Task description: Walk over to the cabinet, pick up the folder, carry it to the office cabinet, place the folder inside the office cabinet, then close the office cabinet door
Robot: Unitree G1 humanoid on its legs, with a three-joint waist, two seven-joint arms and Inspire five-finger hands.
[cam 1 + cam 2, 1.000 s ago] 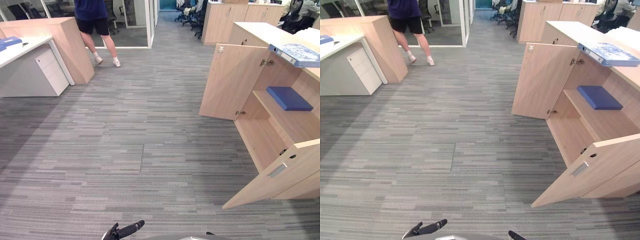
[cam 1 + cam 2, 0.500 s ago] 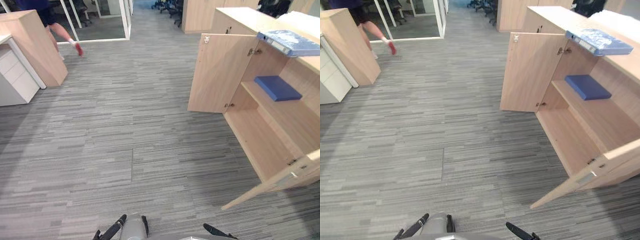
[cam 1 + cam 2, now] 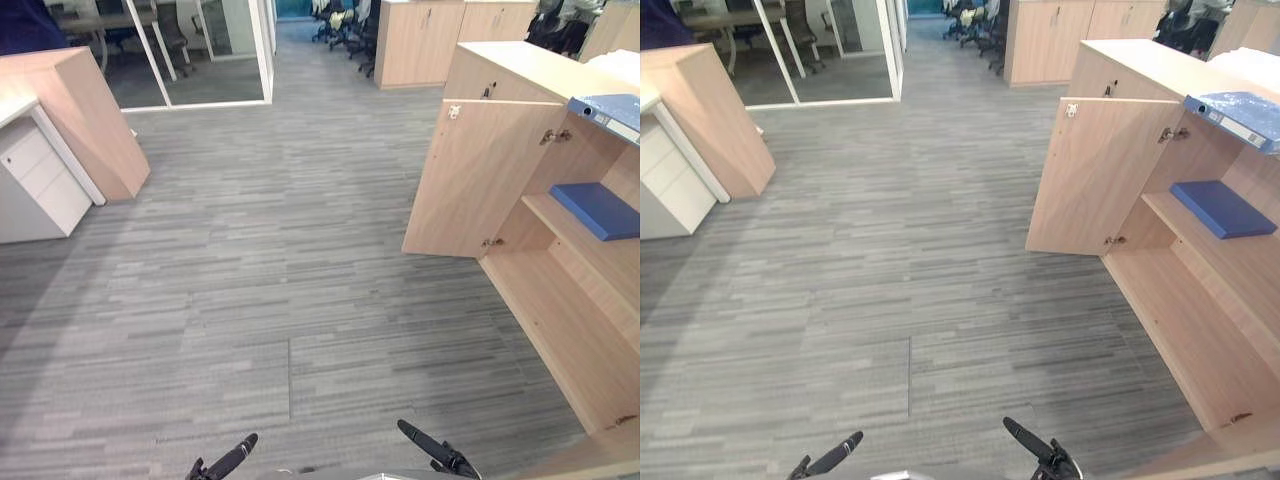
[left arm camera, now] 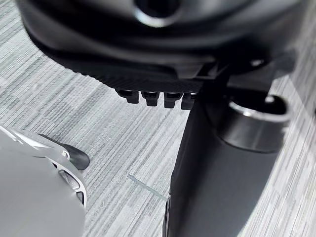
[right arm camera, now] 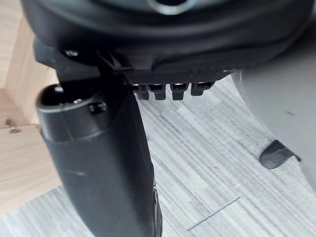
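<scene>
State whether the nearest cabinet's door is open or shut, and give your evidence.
Open: the door stands swung outward, exposing the shelf and a flat blue item on it.

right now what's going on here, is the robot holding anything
No handling yet. The robot stands on grey carpet with an open wooden cabinet to its right. The left robot hand and right robot hand hang low, open and empty. A blue folder lies on the cabinet's top; a flat blue item sits on its shelf.
</scene>
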